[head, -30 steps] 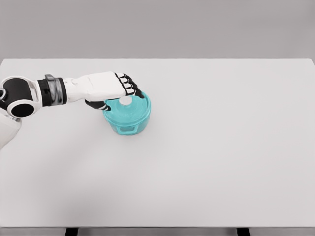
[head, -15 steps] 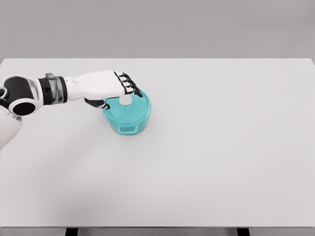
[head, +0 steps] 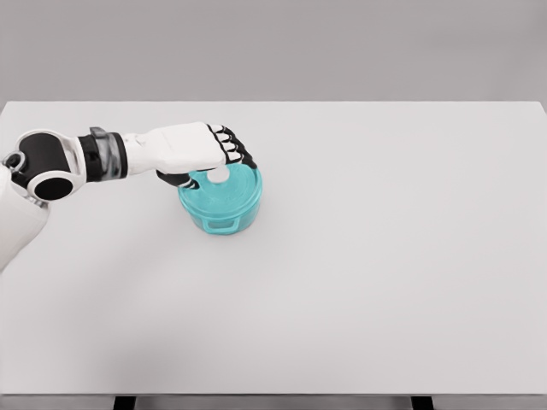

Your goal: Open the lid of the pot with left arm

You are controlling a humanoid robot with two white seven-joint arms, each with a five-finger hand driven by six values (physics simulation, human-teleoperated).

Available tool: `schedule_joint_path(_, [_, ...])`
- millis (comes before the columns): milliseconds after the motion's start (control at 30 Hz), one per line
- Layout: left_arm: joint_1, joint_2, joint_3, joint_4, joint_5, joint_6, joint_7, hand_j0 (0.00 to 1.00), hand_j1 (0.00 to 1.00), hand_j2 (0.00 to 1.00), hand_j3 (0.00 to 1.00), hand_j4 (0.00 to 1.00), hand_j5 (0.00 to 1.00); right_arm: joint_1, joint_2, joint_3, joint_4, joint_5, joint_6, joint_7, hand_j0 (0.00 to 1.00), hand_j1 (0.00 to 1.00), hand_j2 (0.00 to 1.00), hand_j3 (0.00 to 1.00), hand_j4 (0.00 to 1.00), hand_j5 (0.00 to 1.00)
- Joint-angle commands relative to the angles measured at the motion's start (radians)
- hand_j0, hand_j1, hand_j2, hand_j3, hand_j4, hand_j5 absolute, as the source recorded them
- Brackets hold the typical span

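Observation:
A teal pot [head: 224, 215] stands on the white table [head: 385, 256], left of the middle. Its teal lid [head: 238, 191] sits closed on top, with a white knob [head: 220, 177] at its centre. My left hand [head: 214, 170] reaches in from the left and rests over the lid. Its black-tipped fingers [head: 234, 154] curl over the far side of the knob, and the thumb [head: 181, 180] closes in from the near side. Most of the knob is visible between the thumb and fingers. The right arm does not show.
The pot has a side handle [head: 221, 225] facing me. The table's far edge runs across the top of the view, and its near edge lies along the bottom.
My left hand has shifted a little to the right over the lid, and its fingers are about as open as before. The pot and lid have not moved.

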Motion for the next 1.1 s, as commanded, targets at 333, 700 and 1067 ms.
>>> schedule_joint_path(333, [-0.002,-0.010,0.000,0.000,-0.006,0.003,0.001,0.90,0.90,0.90,0.90,0.90,0.90,0.000,0.000,0.000,0.000,-0.001,0.000,0.000,1.00,1.00,1.00,1.00,1.00,1.00])
schedule_joint_path(700, [0.000,-0.009,0.000,0.003,-0.014,0.003,0.001,0.81,0.81,0.81,0.81,0.81,0.81,0.000,0.000,0.000,0.000,-0.001,0.000,0.000,1.00,1.00,1.00,1.00,1.00,1.00])
schedule_joint_path(1067, [-0.005,-0.009,-0.023,0.023,-0.026,0.003,0.001,0.76,0.76,0.76,0.76,0.76,0.76,0.000,0.000,0.000,0.000,-0.001,0.000,0.000,1.00,1.00,1.00,1.00,1.00,1.00])
